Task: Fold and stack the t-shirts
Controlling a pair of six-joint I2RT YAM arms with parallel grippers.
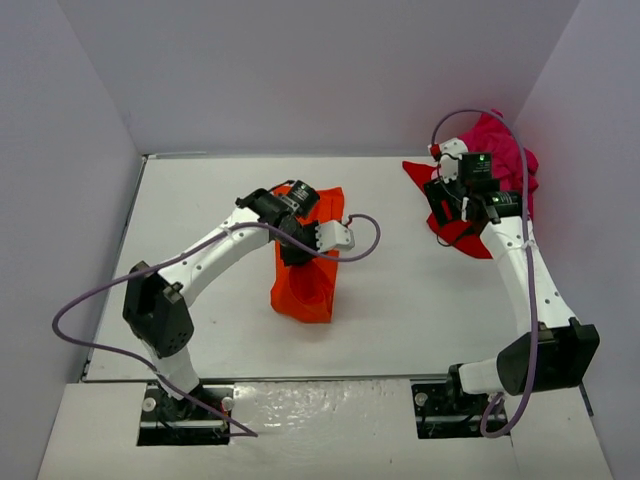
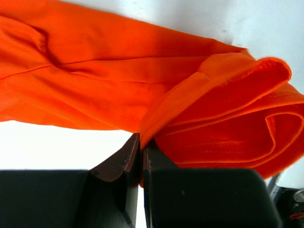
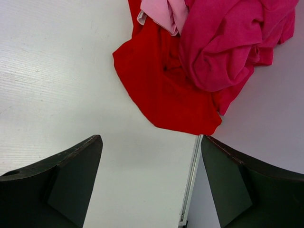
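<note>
An orange-red t-shirt (image 1: 305, 285) lies folded lengthwise in the middle of the table. My left gripper (image 1: 297, 255) sits over its upper half. In the left wrist view the gripper (image 2: 141, 141) is shut on a folded edge of that shirt (image 2: 118, 80), with rolled layers to its right. A red t-shirt (image 1: 468, 238) and a crumpled magenta-pink t-shirt (image 1: 503, 152) are heaped at the back right. My right gripper (image 1: 447, 215) hovers over that heap's left edge. In the right wrist view it (image 3: 149, 142) is open and empty, short of the red shirt (image 3: 166, 90) and the magenta shirt (image 3: 223, 42).
A pale pink cloth (image 3: 164, 14) pokes out at the top of the heap. The table's right edge rail (image 3: 190, 190) and the side wall run close by the right gripper. White walls enclose the table (image 1: 200, 250) on three sides.
</note>
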